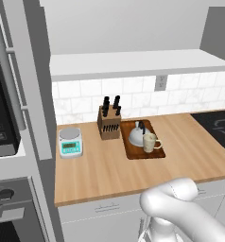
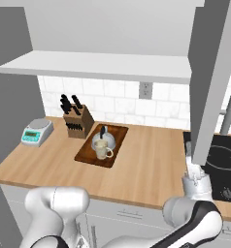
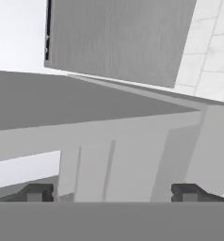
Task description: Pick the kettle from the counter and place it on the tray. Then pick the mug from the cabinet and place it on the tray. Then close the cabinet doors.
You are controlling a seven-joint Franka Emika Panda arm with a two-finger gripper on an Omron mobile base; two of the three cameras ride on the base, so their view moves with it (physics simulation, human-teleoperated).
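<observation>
kettle (image 1: 137, 135): squat silver-grey dome with a black arched handle, standing upright on the tray, on its back half, toward the tiled wall.
mug (image 1: 149, 142): cream, upright, on the tray just in front of the kettle and touching or nearly touching it; loop handle points toward the bench's right end.
tray (image 1: 131, 152): dark wooden board lying mid-bench near the back edge, just right of the knife block (image 1: 108, 124).
scale (image 1: 70, 142): teal-faced, near the left end of the bench (image 1: 109, 175), well apart from the tray.
task stage: judging by how things lie, both placements look done; the doors are what is left.
cabinet doors: one grey panel (image 2: 212, 77) stands swung out over the right part of the bench in the right base view; the hand view looks up at a grey door panel (image 3: 114, 40) and the cabinet underside.
tool (image 3: 111, 193): fingers spread wide with nothing between them, tips apart at the bottom of the hand view, aimed up toward the cabinet; in the right base view the hand sits low beneath the open door, above the bench's right front edge.
how the door should handle: stiff, flat, light on its hinge, not fragile; likely to swing freely, so a steady push on the face near the free edge should serve better than a pinch. the bar handle is another place to hold, but it is hard to make out here.
risk: a push near the hinge side would take more effort and could slip along the smooth panel.
</observation>
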